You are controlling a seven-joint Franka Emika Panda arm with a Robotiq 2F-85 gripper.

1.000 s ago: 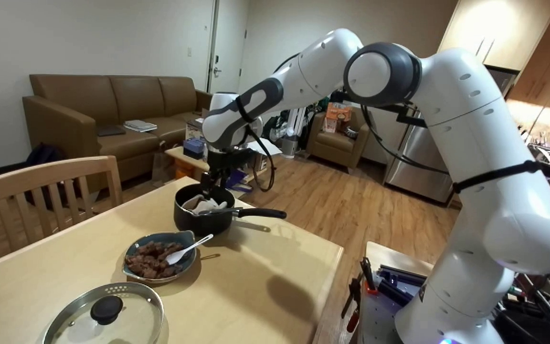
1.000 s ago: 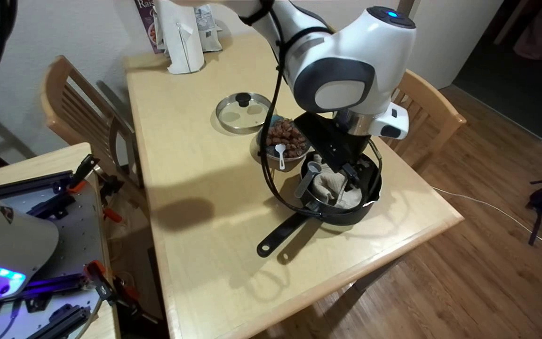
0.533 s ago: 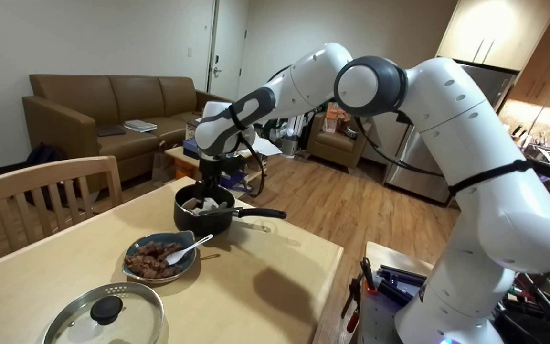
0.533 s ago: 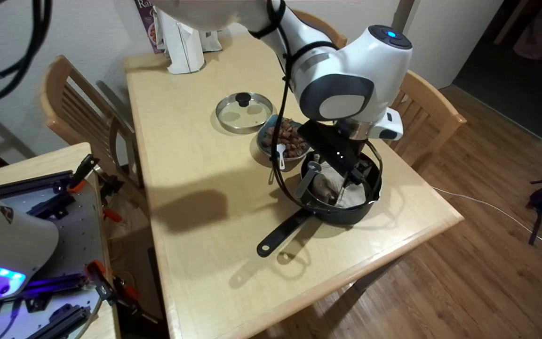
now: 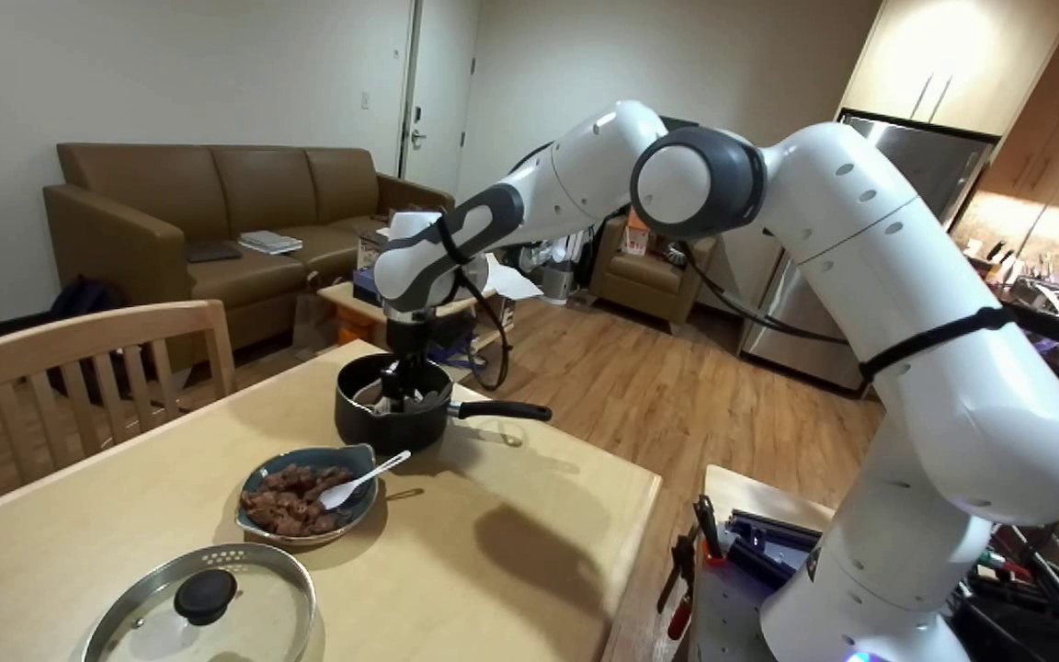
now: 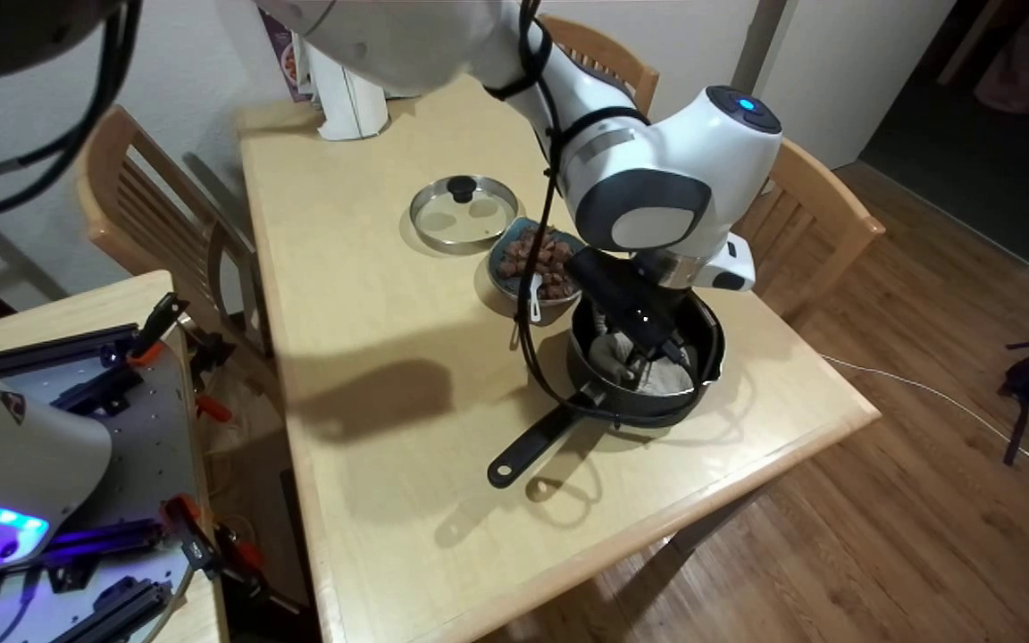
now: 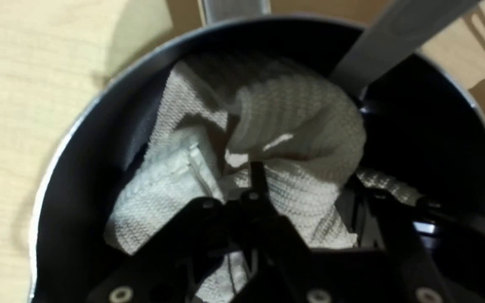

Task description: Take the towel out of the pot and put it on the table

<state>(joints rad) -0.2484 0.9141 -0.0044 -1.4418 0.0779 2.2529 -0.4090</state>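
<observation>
The light waffle-weave towel lies crumpled in the black pot, which stands on the pale wooden table. My gripper reaches down into the pot, its fingers well apart. A fold of the towel stands between them in the wrist view, filling most of the gap; whether it is pinched I cannot tell. Other parts of the towel lie outside the fingers, to the left and at the far right. The gripper's body hides the lower part of the pot.
A flat grey utensil leans into the pot near its handle. Close by are a bowl of brown chunks with a white spoon and a glass lid. The arm's cable loops beside the pot. A chair borders the table.
My gripper has come down deeper into the pot, and its jaws have drawn partly together around a fold of the towel. The pot has stayed in place.
</observation>
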